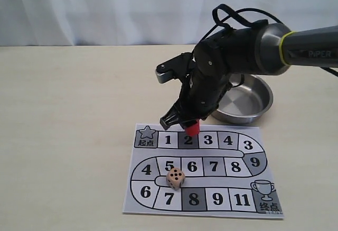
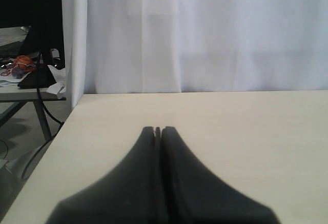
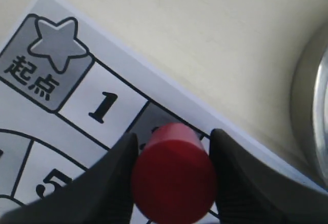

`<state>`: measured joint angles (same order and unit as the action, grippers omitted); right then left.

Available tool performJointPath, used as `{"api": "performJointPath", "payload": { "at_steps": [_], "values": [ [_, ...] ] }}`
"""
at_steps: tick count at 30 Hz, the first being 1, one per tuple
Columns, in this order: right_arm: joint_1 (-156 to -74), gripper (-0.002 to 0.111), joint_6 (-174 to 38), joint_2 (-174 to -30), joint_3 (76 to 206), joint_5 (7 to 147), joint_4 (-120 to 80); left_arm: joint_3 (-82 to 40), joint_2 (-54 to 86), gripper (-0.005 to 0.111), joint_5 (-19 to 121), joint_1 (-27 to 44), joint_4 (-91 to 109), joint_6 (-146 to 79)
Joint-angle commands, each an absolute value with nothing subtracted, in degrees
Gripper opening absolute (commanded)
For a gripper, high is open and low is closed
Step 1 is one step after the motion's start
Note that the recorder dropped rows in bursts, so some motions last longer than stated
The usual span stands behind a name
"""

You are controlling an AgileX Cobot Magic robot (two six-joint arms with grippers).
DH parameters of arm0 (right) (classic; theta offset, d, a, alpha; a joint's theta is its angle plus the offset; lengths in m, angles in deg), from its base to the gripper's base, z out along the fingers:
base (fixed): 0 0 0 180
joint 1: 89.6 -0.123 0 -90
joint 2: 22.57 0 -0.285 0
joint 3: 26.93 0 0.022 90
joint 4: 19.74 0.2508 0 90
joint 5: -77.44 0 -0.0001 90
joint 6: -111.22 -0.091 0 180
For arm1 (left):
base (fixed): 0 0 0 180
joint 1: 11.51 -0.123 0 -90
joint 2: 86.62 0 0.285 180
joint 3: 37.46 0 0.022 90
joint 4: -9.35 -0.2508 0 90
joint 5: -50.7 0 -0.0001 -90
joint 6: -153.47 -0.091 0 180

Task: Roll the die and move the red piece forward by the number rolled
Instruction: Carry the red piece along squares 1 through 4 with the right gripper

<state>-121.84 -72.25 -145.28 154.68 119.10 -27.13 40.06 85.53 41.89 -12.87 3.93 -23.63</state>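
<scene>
R gripper [image 3: 173, 147]: jaws part open, closed in on the red piece [image 3: 174, 178], one finger [image 3: 120, 157] on each flank, both touching. Grip looks firm. Piece upright, long axis vertical, top end toward the wrist cam. Can't tell if its base rests on the paper or hangs just above.

Piece sits over the dark sq. "2" of the board [image 1: 216, 199], top row, just past "1" and the star start sq. Track from here runs on to 3, 4, i.e. rightward in the exterior view, toward the metal bowl [image 1: 248, 104] that stands just off the board's far right corner.

Die [image 1: 176, 177]: at rest on the board, by the "5"/"7" sqs., well apart from the gripper, camera side. Roll looks done; top pip count not readable w/ certainty.

L gripper [image 2: 158, 130]: jaws pressed together, nothing between, well above bare table [image 2: 246, 126]; not seen in the exterior view. R arm does the job.

Next, by my reading: carry the piece along the row, away from the start sq., keeping it upright.
</scene>
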Motion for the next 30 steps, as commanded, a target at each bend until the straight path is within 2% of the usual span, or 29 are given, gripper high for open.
{"api": "performJointPath", "payload": {
  "at_steps": [1, 6, 30],
  "values": [
    [-121.5, 0.004, -72.5, -144.7, 152.0, 115.7, -27.4, 39.8, 85.6, 0.000, 42.6, -12.9, 4.0, -23.5],
    [-121.5, 0.004, -73.0, -146.8, 146.1, 105.8, -24.8, 39.8, 85.6, 0.000, 42.6, -12.9, 4.0, -23.5],
    [-116.4, 0.004, -75.7, -142.4, 145.8, 111.0, -26.8, 39.8, 85.6, 0.000, 42.5, -12.9, 4.0, -23.5]
  ]
}}
